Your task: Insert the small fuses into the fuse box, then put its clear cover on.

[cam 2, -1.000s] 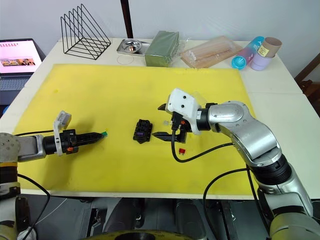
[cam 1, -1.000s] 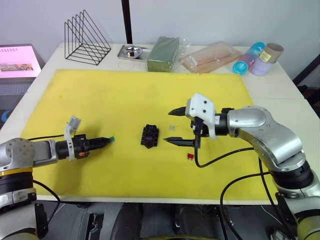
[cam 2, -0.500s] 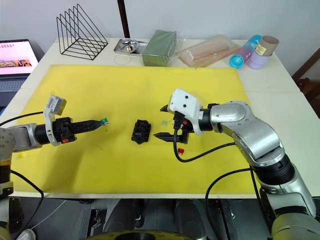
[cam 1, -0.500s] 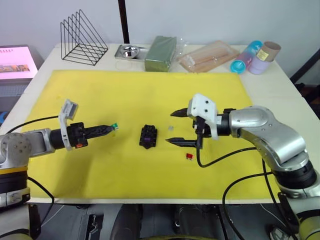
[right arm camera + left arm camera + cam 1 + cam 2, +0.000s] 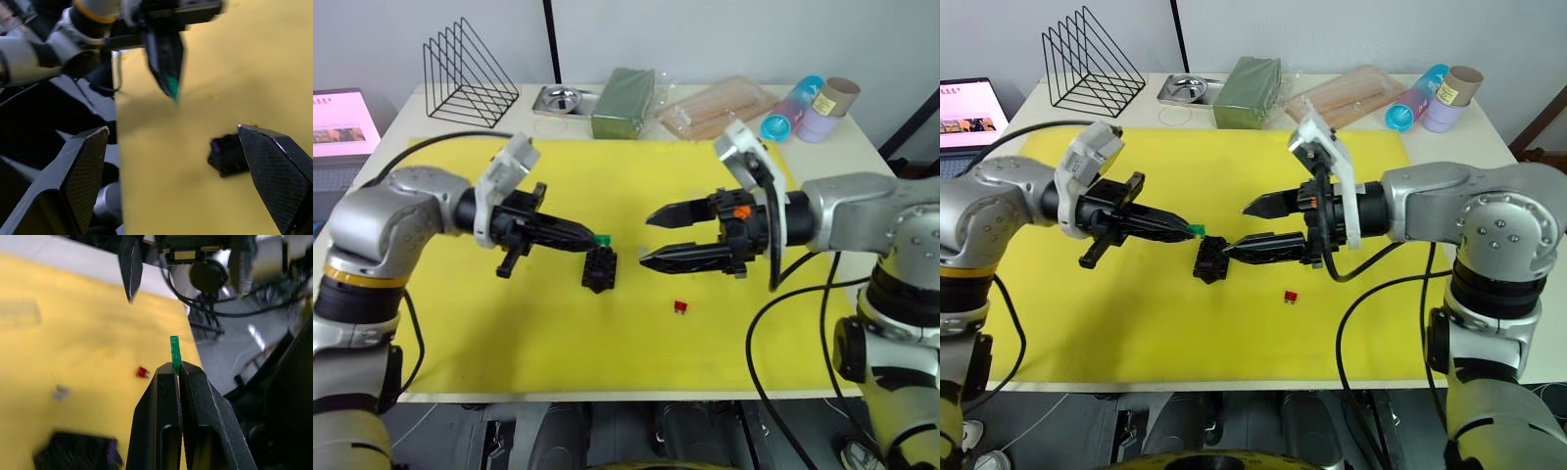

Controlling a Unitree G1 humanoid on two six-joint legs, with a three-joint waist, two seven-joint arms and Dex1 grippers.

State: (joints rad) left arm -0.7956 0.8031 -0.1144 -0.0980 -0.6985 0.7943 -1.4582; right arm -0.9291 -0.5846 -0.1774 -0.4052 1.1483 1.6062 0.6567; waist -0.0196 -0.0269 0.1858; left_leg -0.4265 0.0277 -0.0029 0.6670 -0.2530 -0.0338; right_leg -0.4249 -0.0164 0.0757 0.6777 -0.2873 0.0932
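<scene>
Yellow mat point(image 5: 607, 323) — white table point(image 5: 842, 166) beneath.

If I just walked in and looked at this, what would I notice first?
Probably the two black pointy end effectors facing each other over the big yellow mat. The left end effector pinches a tiny green fuse just above the small black fuse box, while the right end effector gapes wide open beside it. A little red fuse lies alone on the mat nearer the front edge.
</scene>
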